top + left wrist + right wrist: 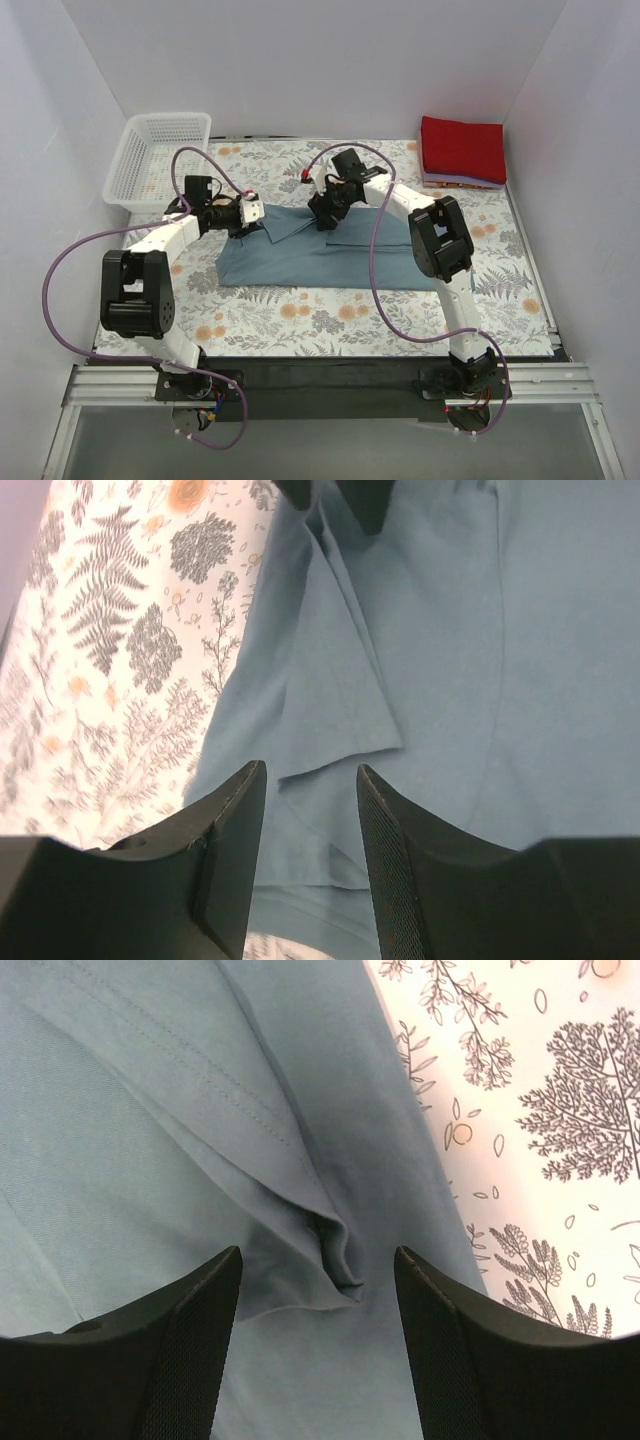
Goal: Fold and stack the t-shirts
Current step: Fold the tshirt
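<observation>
Roughly mid-table, the blue shirt [330,258] lies spread on the floral tablecloth [300,312], its long axis running left to right in front of the arms. Which end is the neck I cannot tell, since the arms cover its far edge. Both grippers sit over that far edge. The left gripper [310,772] has its fingers spread above a loose sleeve flap. The right gripper [318,1252] is likewise spread, straddling a puckered, stitched fold near the shirt's border. The cloth looks soft, matte and creased. A red shirt [462,148], folded square, rests on a thin lavender shirt [440,182] in the far right corner.
</observation>
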Tool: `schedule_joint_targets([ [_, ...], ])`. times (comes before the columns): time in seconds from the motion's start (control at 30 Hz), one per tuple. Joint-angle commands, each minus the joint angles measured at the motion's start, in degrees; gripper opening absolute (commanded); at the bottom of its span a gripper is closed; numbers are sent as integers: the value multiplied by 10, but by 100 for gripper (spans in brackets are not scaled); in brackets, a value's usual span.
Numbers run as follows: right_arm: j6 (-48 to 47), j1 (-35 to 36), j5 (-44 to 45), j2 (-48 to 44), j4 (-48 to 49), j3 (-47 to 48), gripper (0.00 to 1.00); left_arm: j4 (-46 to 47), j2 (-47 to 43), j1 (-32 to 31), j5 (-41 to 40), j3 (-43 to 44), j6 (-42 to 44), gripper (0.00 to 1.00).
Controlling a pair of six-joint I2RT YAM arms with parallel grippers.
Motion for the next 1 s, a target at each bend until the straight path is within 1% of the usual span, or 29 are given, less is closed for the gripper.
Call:
schedule_joint_targets([
  [0.0, -17, 6, 6, -32, 0, 25, 69, -29, 14, 0, 40, -15, 263, 41],
  [0.1, -18, 9, 11, -29, 0, 29, 69, -28, 30, -7, 43, -21, 327, 41],
  [0.27, -20, 10, 23, -26, 0, 35, 69, -23, 57, -22, 20, -22, 394, 41],
  [0.4, -25, 10, 26, -21, 0, 35, 69, -10, 73, -29, 9, -25, 412, 42],
  [0.47, -25, 10, 27, -18, 0, 39, 68, -7, 82, -34, -2, -28, 433, 42],
  [0.53, -26, 11, 26, -15, 0, 43, 67, -2, 92, -35, -5, -28, 437, 43],
  [0.7, -29, 10, 24, -9, 0, 50, 62, 1, 104, -39, -18, -19, 448, 43],
  [0.87, -32, 10, 28, 0, 0, 51, 54, 4, 119, -39, -32, -11, 463, 43],
  [0.97, -31, 10, 27, 3, 0, 51, 52, 15, 123, -39, -28, -12, 460, 41],
])
